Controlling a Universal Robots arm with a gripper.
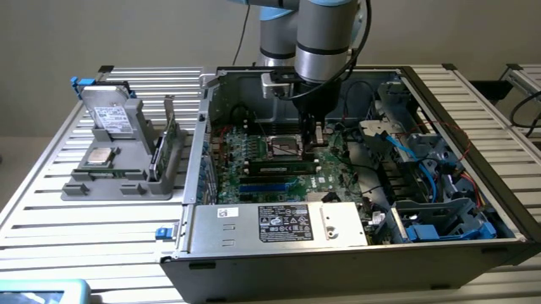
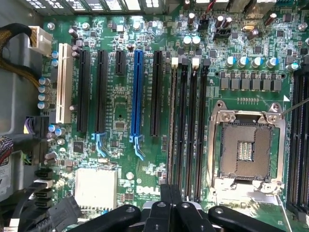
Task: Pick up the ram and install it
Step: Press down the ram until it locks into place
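1. Black gripper (image 2: pixel 169 195) is low over the green motherboard (image 2: pixel 120 121), fingers pressed together, pinching nothing I can see
2. The ram (image 1: pixel 283 168) — slim dark-green stick, black chips, white label — stands in a long black memory slot between the open silver processor socket (image 2: pixel 246 150) and the blue plastic slot (image 2: pixel 137 96)
3. Risk: an off-centre push tilts the ram, leaving one end unlatched
4. Risk: a sideways slip lands on the socket's bare contacts
5. Black cables (image 1: pixel 406 152) crowd the arm — the grey parts tray (image 1: pixel 110 183) sits on the slatted table (image 1: pixel 85 221), well apart
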